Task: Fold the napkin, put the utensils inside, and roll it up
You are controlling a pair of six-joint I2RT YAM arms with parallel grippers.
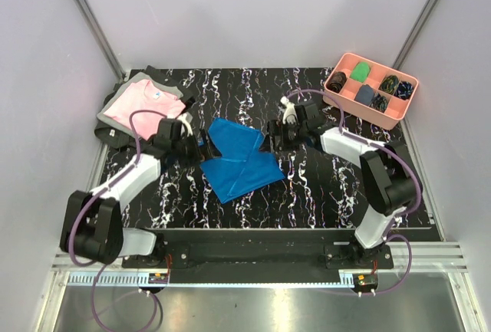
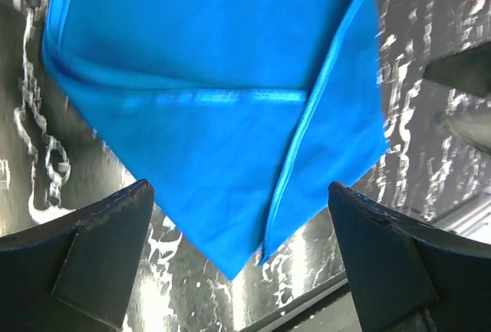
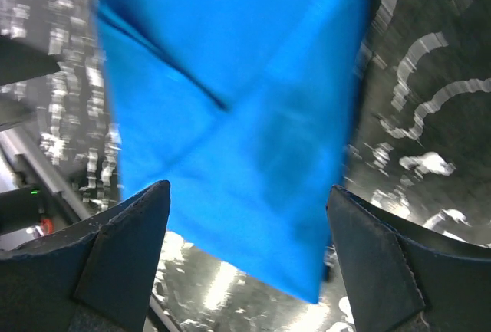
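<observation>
The royal-blue napkin [image 1: 239, 159] lies partly folded on the black marbled table, between my two grippers. My left gripper [image 1: 201, 148] is open at its left corner; in the left wrist view the napkin's pointed corner [image 2: 230, 156] lies between the spread fingers [image 2: 100, 248] without touching them. My right gripper [image 1: 270, 134] is open at the napkin's right edge; in the right wrist view the napkin [image 3: 230, 117] fills the space ahead of the spread fingers [image 3: 123, 248]. No utensils are in view.
A pink folded shirt with grey trim [image 1: 143, 106] lies at the back left. A pink divided tray [image 1: 370, 89] with small dark and green cloth bundles stands at the back right. The grey walls enclose the table on three sides.
</observation>
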